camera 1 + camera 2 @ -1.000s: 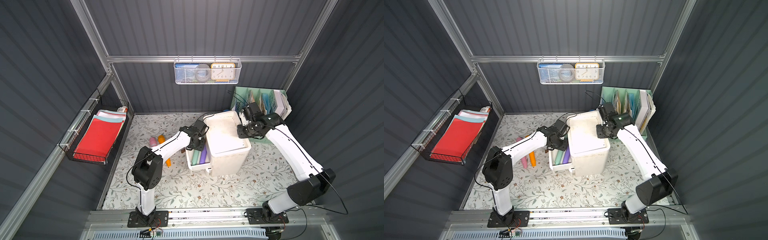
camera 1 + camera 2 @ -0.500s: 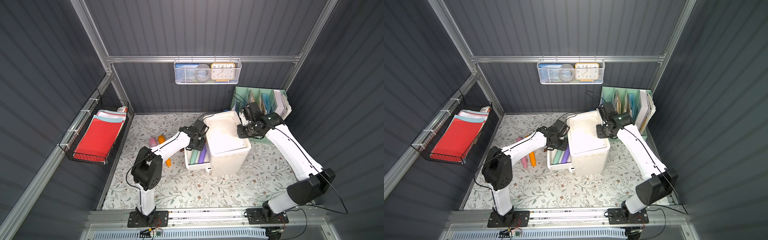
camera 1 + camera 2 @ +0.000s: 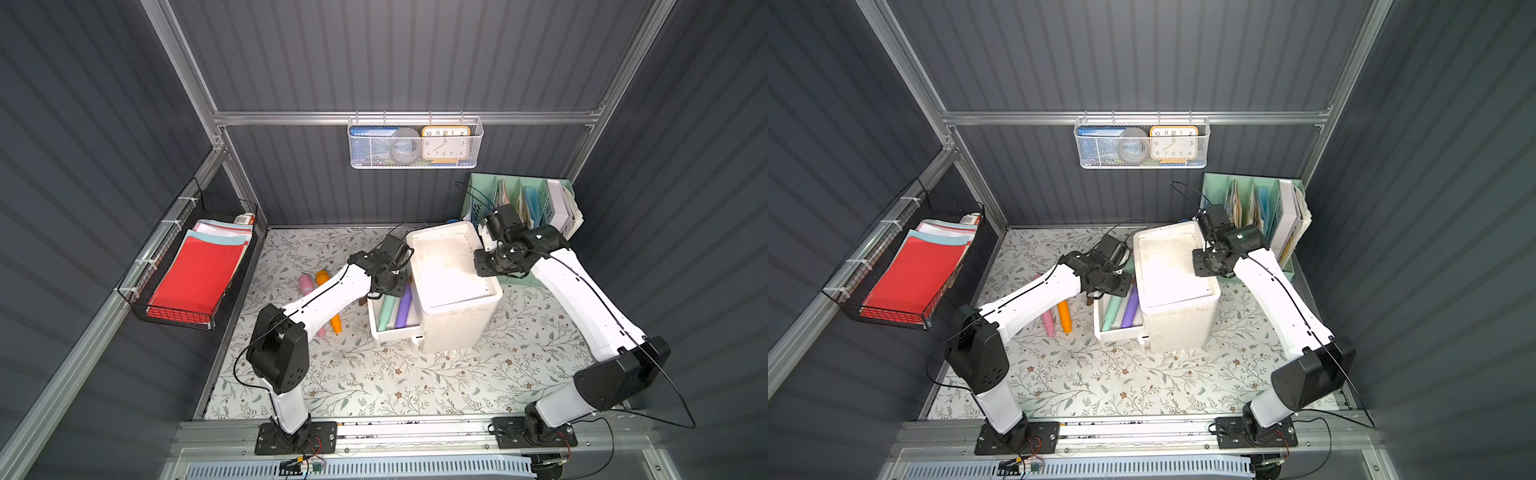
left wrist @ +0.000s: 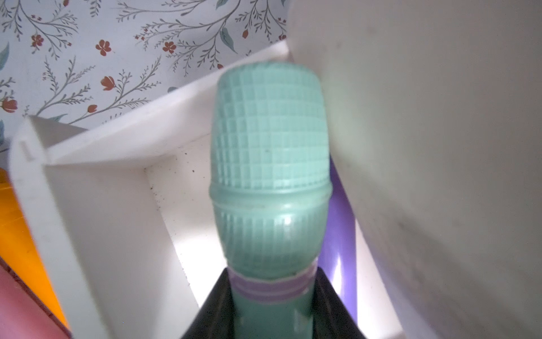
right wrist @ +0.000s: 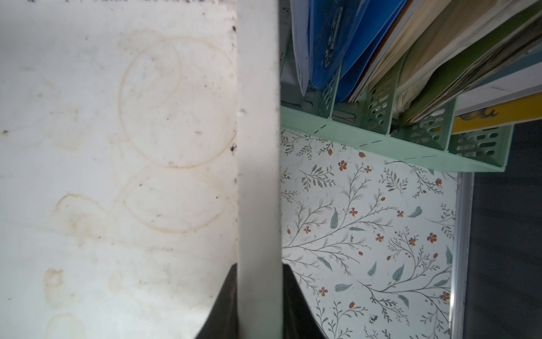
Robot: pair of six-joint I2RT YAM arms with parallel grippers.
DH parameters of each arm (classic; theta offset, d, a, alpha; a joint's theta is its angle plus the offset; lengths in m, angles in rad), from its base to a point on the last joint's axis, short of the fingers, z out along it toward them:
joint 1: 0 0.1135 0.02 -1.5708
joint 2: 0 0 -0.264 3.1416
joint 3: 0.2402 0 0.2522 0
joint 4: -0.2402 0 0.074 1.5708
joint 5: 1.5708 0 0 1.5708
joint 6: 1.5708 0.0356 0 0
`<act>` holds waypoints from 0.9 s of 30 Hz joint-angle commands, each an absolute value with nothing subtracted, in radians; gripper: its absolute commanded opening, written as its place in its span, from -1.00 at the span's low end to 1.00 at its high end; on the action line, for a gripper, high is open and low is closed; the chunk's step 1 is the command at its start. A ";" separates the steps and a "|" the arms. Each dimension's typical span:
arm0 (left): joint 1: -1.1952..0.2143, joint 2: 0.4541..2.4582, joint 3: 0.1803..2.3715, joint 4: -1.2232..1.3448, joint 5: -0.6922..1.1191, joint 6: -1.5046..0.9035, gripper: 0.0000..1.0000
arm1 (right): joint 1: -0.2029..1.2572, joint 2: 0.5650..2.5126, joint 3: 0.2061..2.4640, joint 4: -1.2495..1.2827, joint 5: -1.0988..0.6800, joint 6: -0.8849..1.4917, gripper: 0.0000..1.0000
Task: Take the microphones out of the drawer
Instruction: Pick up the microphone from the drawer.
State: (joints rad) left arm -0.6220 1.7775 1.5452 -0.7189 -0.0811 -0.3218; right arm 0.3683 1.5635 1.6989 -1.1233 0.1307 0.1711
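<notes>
At the far end of the open drawer (image 3: 395, 332), my left tool (image 4: 272, 308) stays clamped on the green microphone (image 4: 268, 164), high on its handle. It has drawn up and to the left this last second, but it's still over the drawer, beside the purple microphone (image 3: 404, 307). My right tool (image 5: 259, 296) pinches the cabinet (image 3: 449, 266) rim, steadying it. The lift-out has started, I'd say.
</notes>
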 commanded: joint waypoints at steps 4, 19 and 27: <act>-0.634 1.694 1.548 -0.758 -0.053 -0.322 -0.58 | 0.371 1.650 1.655 -1.179 0.089 0.184 -1.00; -0.601 1.556 1.553 -0.704 -0.081 -0.346 -0.62 | 0.371 1.648 1.655 -1.183 0.094 0.178 -1.00; -0.509 1.469 1.516 -0.669 -0.076 -0.343 -0.63 | 0.370 1.649 1.647 -1.178 0.095 0.178 -1.00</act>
State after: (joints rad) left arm -0.5442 1.5200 1.5383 -0.7013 -0.0788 -0.3332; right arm 0.3683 1.5658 1.7027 -1.1278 0.1310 0.1707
